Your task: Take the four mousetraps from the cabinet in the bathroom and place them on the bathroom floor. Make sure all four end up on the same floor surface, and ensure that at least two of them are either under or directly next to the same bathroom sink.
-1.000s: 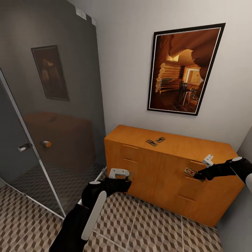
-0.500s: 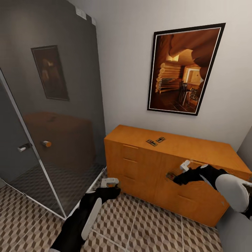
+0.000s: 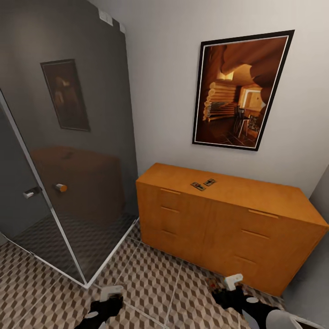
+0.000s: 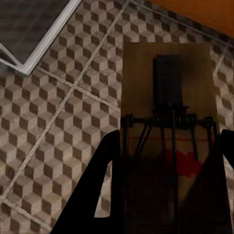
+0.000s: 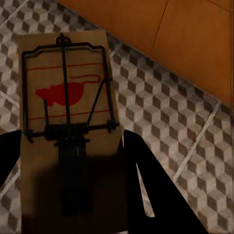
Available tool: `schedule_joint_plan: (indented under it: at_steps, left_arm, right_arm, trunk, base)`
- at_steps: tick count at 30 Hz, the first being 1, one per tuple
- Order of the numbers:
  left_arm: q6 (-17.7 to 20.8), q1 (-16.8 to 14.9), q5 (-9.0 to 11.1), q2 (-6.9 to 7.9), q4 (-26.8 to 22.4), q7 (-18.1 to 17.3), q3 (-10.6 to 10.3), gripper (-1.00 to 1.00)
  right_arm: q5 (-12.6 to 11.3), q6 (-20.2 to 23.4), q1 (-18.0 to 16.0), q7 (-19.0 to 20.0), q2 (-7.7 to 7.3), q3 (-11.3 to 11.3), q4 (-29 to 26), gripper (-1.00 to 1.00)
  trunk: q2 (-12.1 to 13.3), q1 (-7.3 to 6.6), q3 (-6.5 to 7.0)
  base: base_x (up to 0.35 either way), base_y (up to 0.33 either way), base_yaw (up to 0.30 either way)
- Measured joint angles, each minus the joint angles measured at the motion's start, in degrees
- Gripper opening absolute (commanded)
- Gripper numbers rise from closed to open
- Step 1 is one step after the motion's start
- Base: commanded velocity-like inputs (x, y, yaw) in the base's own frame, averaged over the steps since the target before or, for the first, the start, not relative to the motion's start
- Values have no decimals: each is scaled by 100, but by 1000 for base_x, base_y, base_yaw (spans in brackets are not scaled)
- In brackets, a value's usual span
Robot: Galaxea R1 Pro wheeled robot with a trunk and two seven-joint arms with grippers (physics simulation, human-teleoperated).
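Two mousetraps [image 3: 198,186] [image 3: 209,182] lie on top of the orange-brown cabinet [image 3: 219,224]. My left gripper [image 3: 111,299] hangs low over the bathroom floor [image 3: 173,283], shut on a mousetrap [image 4: 168,122] that sits between its dark fingers [image 4: 105,185]. My right gripper [image 3: 219,289] is also low, in front of the cabinet, shut on another mousetrap [image 5: 68,97] with a red mouse mark. That trap [image 3: 212,283] hovers above the cube-pattern tiles [image 5: 170,112] near the cabinet's base [image 5: 161,29].
A glass shower enclosure [image 3: 68,160] with a white sill [image 4: 44,46] fills the left side. A framed picture [image 3: 242,91] hangs on the wall above the cabinet. A grey wall [image 3: 310,283] closes the right side. Open tiled floor lies between shower and cabinet.
Both arms have dropped from cabinet-front height to just above the floor, each carrying its mousetrap. The camera and the two traps on the cabinet have not moved.
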Motion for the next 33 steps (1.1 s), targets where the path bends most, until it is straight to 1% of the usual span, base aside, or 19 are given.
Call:
schedule_joint_plan:
  at_steps: [1,2,3,4,7,9,10,12,13,14,16,18,19,27,31,33]
  left_arm:
    - [-622,5,42,30,603,-118,21,-100]
    - [-954,5,98,40,1001,-246,43,-100]
    - [-1110,2,130,42,1144,-322,47,-100]
    - [-1377,3,226,51,1397,-482,62,-100]
    - [-1993,3,603,90,2036,-886,82,-100]
    - [-2296,12,854,146,2334,-1028,81,-100]
    - [-2546,37,1012,172,2544,-1087,86,-100]
    - [-2764,83,1057,164,2644,-1110,73,-100]
    - [-3002,186,1084,154,2691,-1112,72,-100]
    - [-3101,228,1086,150,2702,-1107,69,-100]
    - [-3552,367,1109,145,2729,-1087,75,-100]
    - [-3750,426,1128,146,2732,-1076,77,-100]
    - [-3783,437,1132,143,2732,-1074,77,-100]
    - [-3814,451,1133,151,2733,-1071,72,-100]
    - [-3814,451,1130,88,2733,-1070,68,-100]
    - [-3814,451,1135,84,2728,-1069,71,-100]
  right_arm:
    - [-17,-379,282,-371,20,-5,1,-100]
    - [-14,-474,387,-479,30,1,2,-100]
    - [-13,-626,541,-666,53,4,3,-100]
    - [-10,-770,695,-815,85,4,2,-100]
    - [-34,-1278,1116,-1025,151,0,1,-100]
    - [-66,-1837,1374,-1162,180,-7,0,-100]
    - [-98,-2459,1573,-1445,197,-36,-2,-100]
    - [-101,-2771,1695,-1663,203,-49,-3,-100]
    - [-96,-2939,1799,-1808,206,-47,-2,-100]
    - [-87,-2979,1834,-1846,209,-42,-2,-100]
    - [-77,-3134,1931,-1943,229,-37,-2,-100]
    - [-86,-3400,1976,-1982,246,-39,-2,-100]
    - [-85,-3460,1986,-1977,249,-40,-1,-100]
    - [-75,-3535,2003,-1931,269,-24,-1,-100]
    - [-82,-3537,2006,-1941,294,-24,-1,-100]
    - [-80,-3536,2006,-1943,302,-24,-1,-100]
  trunk:
    - [-1,0,-1]
    - [0,0,-1]
    - [0,0,-1]
    - [0,0,-1]
    - [0,0,-1]
    - [0,0,0]
    - [0,0,-1]
    - [0,0,0]
    - [0,0,-1]
    - [0,0,0]
    - [0,0,0]
    - [0,0,1]
    - [0,0,1]
    - [0,0,1]
    - [0,0,1]
    - [0,0,1]
  base:
    - [0,0,0]
    - [0,0,0]
    - [0,0,0]
    - [0,0,0]
    - [0,0,0]
    - [0,0,0]
    - [0,0,0]
    - [0,0,0]
    - [0,0,0]
    - [0,0,0]
    - [0,0,0]
    - [0,0,0]
    - [0,0,0]
    - [0,0,0]
    - [0,0,0]
    - [0,0,0]
